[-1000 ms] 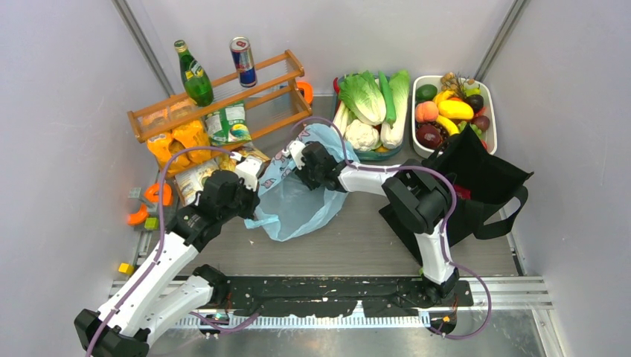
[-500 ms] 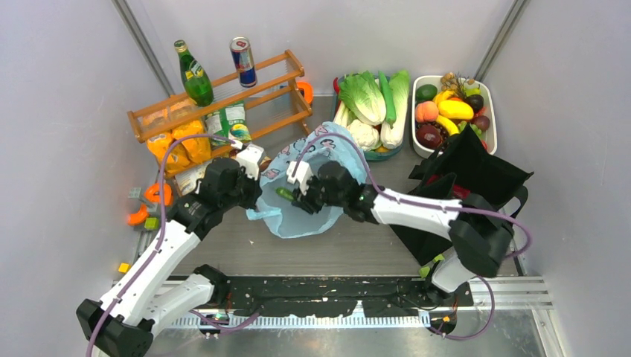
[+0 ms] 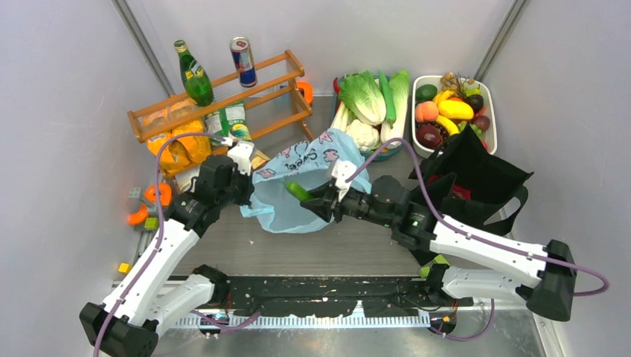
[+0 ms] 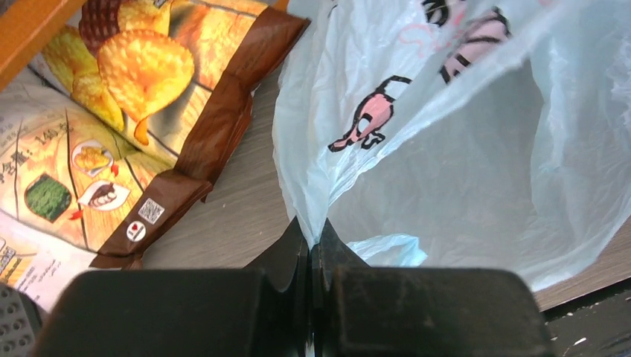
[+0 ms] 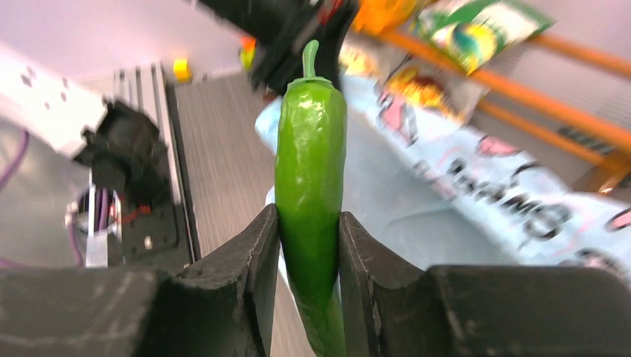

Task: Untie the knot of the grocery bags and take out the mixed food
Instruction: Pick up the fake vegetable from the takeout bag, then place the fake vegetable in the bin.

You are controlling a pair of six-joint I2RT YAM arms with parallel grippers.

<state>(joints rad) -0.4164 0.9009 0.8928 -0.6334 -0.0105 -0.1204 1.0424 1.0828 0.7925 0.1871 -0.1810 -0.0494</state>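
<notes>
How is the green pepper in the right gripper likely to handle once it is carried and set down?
The green pepper looks glossy and tapers where the right gripper clamps it, so it may slip lengthwise. It holds straight beyond the grip, so it is probably stiff. Its rounded body would likely roll when set on the table.

- Your top view looks down over the whole table (image 3: 350,249) from above its near edge.
- Your left wrist view sits tight behind the left fingers (image 4: 286,256), facing the light-blue bag (image 4: 461,149).
- Your right wrist view looks along the right fingers (image 5: 249,260) onto that same bag.
</notes>
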